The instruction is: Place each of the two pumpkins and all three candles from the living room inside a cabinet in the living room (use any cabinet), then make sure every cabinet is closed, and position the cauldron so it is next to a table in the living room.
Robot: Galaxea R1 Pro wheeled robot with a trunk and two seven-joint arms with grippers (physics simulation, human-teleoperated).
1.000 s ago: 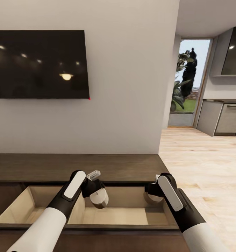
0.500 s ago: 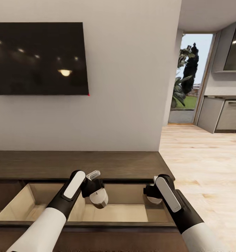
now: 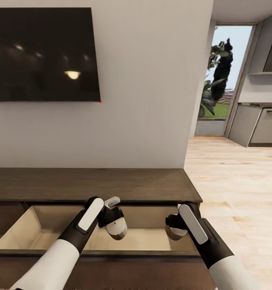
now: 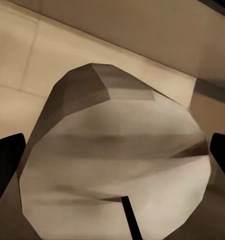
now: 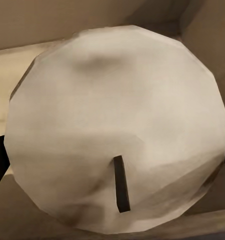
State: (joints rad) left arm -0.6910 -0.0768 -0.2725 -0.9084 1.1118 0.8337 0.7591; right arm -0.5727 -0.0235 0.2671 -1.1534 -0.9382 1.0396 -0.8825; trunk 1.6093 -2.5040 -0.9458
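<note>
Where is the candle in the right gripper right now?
In the head view, the right gripper's candle hangs over the right end of the open cabinet drawer, right of the left gripper's candle.

The head camera tilts down and swings slightly, so the wall-mounted screen (image 3: 43, 52) and the doorway (image 3: 226, 80) slide up the head view and more of the open drawer (image 3: 99, 239) of the cabinet (image 3: 91, 185) comes into sight (that shift belongs to the camera, not the furniture). Against the drawer, the left gripper (image 3: 116, 228) with its candle (image 3: 117, 229) now sits a little farther toward the right, and the right gripper (image 3: 174, 231), holding the second candle (image 3: 173, 233), hangs a touch lower inside the drawer.
</note>
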